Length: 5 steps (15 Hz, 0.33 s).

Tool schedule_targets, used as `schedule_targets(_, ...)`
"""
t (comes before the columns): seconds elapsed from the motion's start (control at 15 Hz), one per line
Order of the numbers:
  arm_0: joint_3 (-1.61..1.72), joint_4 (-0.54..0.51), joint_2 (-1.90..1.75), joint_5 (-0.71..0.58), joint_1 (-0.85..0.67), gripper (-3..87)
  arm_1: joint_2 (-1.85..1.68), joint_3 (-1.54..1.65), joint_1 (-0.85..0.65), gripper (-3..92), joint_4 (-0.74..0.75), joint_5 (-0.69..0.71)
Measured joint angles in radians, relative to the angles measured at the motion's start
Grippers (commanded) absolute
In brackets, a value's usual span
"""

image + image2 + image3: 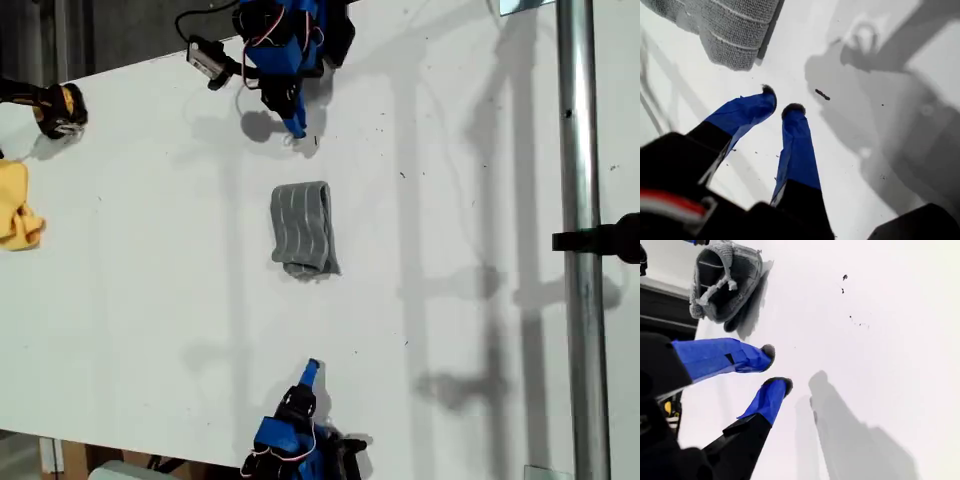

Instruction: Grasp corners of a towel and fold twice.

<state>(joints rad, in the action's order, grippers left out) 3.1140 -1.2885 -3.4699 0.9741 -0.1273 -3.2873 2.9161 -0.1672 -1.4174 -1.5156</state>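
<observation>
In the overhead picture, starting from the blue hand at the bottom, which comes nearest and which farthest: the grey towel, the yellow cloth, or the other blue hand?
Measured from the bottom hand in the exterior view:
1. the grey towel, mid-table, right ahead of it.
2. the other blue hand, beyond the towel, near the view's top.
3. the yellow cloth, at the view's left edge.

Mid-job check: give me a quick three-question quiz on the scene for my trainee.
1. True or false: the towel lies spread flat, unfolded.
2. What do my first hand and my second hand hold? A) a towel corner each B) nothing C) a pen
3. What lies at the exterior view's left edge of the table?

Key: 1 false, it is a narrow folded bundle. 2 B, both are off the towel. 3 a yellow cloth.
</observation>
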Motion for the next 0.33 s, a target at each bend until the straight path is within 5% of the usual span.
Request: schedule_targets(0.33,0.000,0.000,0.000,-0.006,0.002,8.0,0.000,0.000,0.000,8.4,0.000,0.003)
